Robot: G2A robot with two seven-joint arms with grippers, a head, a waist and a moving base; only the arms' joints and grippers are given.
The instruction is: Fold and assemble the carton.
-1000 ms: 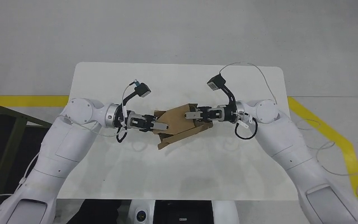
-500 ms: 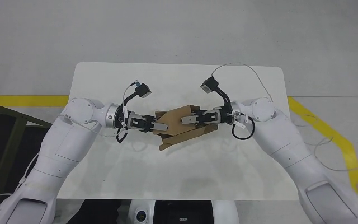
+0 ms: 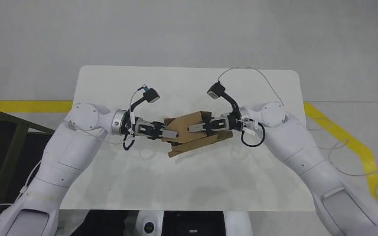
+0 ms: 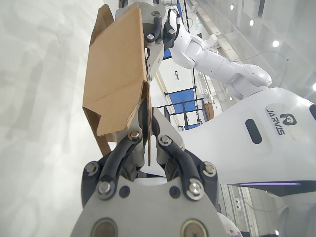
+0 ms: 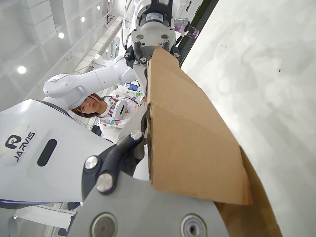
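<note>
The right gripper (image 3: 198,126) has slid further in over the partly folded brown cardboard carton (image 3: 190,134). From above, we see its long axis running slantwise between both arms, well above the white table (image 3: 118,177). At the left wrist, the left gripper (image 4: 148,125) pinches a flap edge; at the right wrist, that gripper clamps the opposite panel

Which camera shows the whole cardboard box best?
The top view: it shows the whole box over the table, held between the left gripper and the right gripper. The left wrist view shows its creased side, pinched by the left gripper. The right wrist view shows one big panel close up.
</note>
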